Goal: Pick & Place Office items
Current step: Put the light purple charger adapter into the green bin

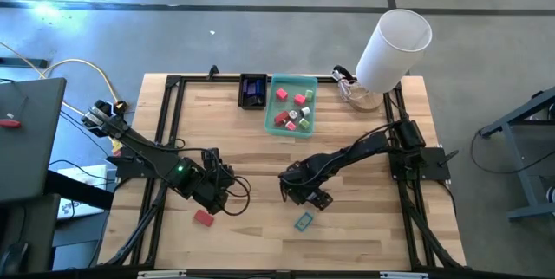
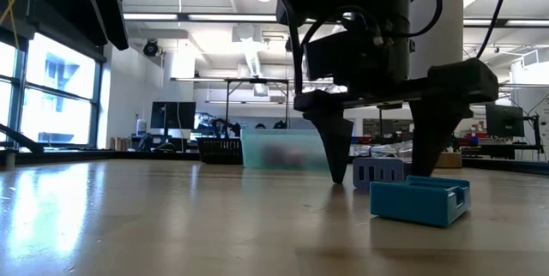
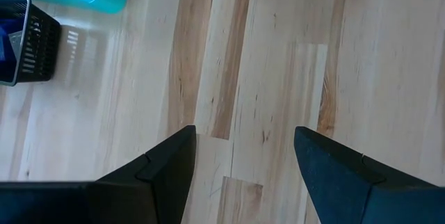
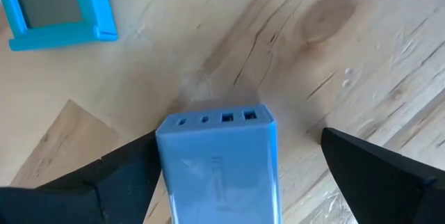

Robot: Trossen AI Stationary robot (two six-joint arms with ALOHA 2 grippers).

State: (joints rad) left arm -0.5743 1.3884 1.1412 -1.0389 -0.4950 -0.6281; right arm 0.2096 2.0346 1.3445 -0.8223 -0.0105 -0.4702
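Observation:
A small grey-blue block with a row of slots [image 4: 219,165] lies on the table between the open fingers of my right gripper [image 4: 236,182], [image 2: 382,169], [image 1: 305,194], which points down at it. The block also shows in the low view [image 2: 377,171]. A teal frame-shaped piece [image 1: 303,221], [image 2: 420,200], [image 4: 55,8] lies on the table close to that gripper, toward the near edge. A red block [image 1: 204,217] lies near the near edge. My left gripper [image 1: 218,182], [image 3: 243,175] is open over bare wood, just beyond the red block. My right gripper stands astride the grey-blue block, coming from above. One finger [image 4: 128,172] is right against the block's side [image 4: 163,161]; whether it touches, I cannot tell. The other finger [image 4: 375,175] stands well clear. The block rests on the table.
At the far edge stand a translucent green tray [image 1: 309,82] holding several small coloured pieces, a small black tray [image 1: 253,90] beside it, and a big white cylinder [image 1: 395,47] at the far right corner. A black frame [image 1: 165,123] runs around the table.

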